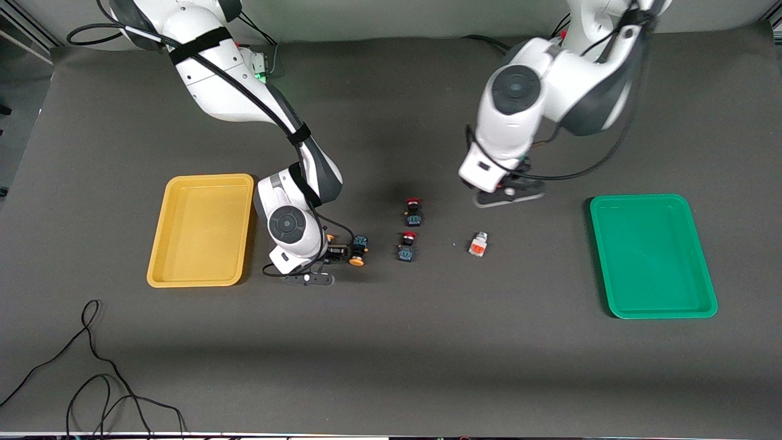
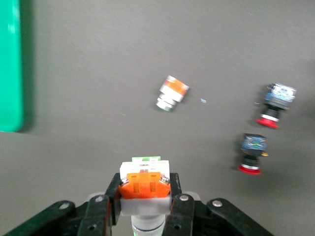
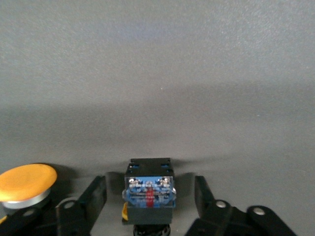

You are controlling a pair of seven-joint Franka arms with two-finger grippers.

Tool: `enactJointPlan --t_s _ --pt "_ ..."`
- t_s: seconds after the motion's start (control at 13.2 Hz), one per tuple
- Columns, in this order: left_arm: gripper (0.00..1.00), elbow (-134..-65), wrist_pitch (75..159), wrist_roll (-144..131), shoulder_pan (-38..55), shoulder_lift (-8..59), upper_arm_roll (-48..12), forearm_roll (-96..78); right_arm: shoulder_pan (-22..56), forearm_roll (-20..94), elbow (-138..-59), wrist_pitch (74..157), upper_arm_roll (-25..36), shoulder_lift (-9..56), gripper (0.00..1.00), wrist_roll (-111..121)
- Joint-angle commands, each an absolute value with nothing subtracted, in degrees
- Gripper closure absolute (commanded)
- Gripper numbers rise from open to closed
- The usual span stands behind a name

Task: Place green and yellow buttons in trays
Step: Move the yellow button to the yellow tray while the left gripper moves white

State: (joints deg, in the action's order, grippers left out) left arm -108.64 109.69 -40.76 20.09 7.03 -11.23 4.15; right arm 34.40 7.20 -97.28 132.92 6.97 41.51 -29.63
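two arms are at work; the right gripper (image 3: 147, 196) is down at the table (image 1: 391, 354), just beside the yellow tray (image 1: 201, 178), its fingers spread on either side of a yellow-capped button (image 3: 147, 184) and not touching it; the dark body stands between the jaws with its length running along the gripper's reach, so closing straight in should catch its flat sides; a second yellow-capped button (image 1: 357, 252) lies close beside it, away from the tray, near enough that a finger could nudge it; the yellow tray is toward the right arm's end of the table from this gripper.

the left gripper (image 2: 145, 196) is up over the table between the two red-capped buttons (image 1: 410, 229) and the green tray (image 1: 641, 197), pinching a whitish-grey button (image 2: 145, 182) with its orange patch facing the wrist camera; the green tray lies toward the left arm's end from it; both trays look empty; a loose whitish-grey button (image 1: 478, 244) lies on the table, nearer to the front camera than the spot under this gripper.
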Motion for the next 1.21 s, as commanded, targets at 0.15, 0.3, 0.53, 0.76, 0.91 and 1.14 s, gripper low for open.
enactJointPlan --t_s 0.15,0.3,0.53,0.76,0.91,1.14 --pt "0.73 -107.85 103.28 -18.15 1.01 5.63 -11.43 1.85 34.98 7.47 -98.09 132.73 7.47 36.85 1.00 -31.72" --pt "0.73 -107.84 103.45 -9.54 -6.20 5.80 -11.34 1.93 34.63 8.08 -97.82 128.60 7.65 32.54 1.00 -32.25" --pt "0.72 -108.54 107.29 -3.44 -12.64 7.99 -11.34 2.90 34.54 8.09 -97.47 121.67 9.92 24.72 1.00 -34.28" --pt "0.72 -111.08 116.07 -3.43 -14.50 12.99 -11.25 3.34 34.54 7.82 -97.82 110.26 15.36 16.99 1.00 -30.09" --pt "0.72 -112.76 123.55 -4.39 -15.46 17.73 -11.16 5.00 34.54 7.73 -98.00 105.66 21.76 14.16 1.00 -19.74" --pt "0.72 -112.76 127.95 -5.27 -16.08 22.57 -10.64 5.71 34.72 7.56 -100.09 104.85 27.06 13.62 1.00 -10.31"
